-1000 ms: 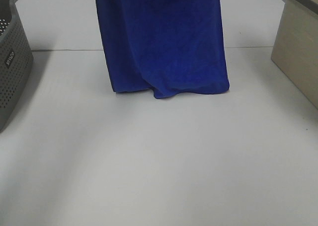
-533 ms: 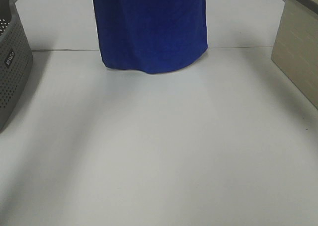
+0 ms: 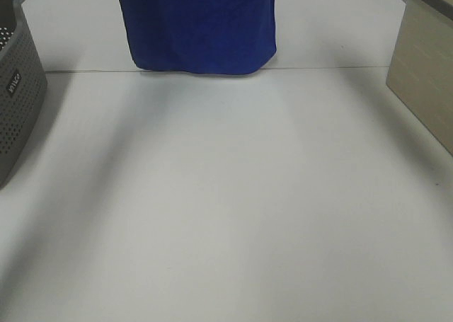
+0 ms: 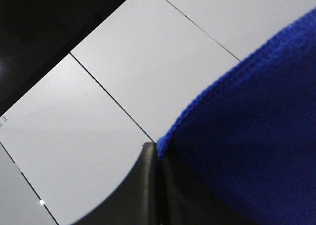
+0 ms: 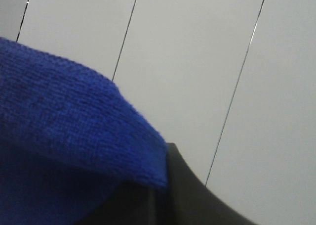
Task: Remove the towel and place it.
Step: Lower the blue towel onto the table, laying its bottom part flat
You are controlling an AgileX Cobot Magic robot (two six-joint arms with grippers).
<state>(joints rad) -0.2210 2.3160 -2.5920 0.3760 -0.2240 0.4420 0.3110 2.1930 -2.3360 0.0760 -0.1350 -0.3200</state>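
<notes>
While the towel [image 3: 198, 25] hangs at upper centre, seemingly clear of the table [image 3: 226, 194], the left gripper [image 4: 157, 156] and right gripper [image 5: 155, 198] pinch its edge, mid-carry; the next move calls for lowering it flat.

The small label [image 3: 13, 81] on the grey basket [image 3: 25, 120] is too blurred to read.

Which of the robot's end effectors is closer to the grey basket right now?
Probably left. The left end effector and the right end effector both clamp the towel, out of sight in the high view; it hangs toward the grey basket, on the left arm's side.
</notes>
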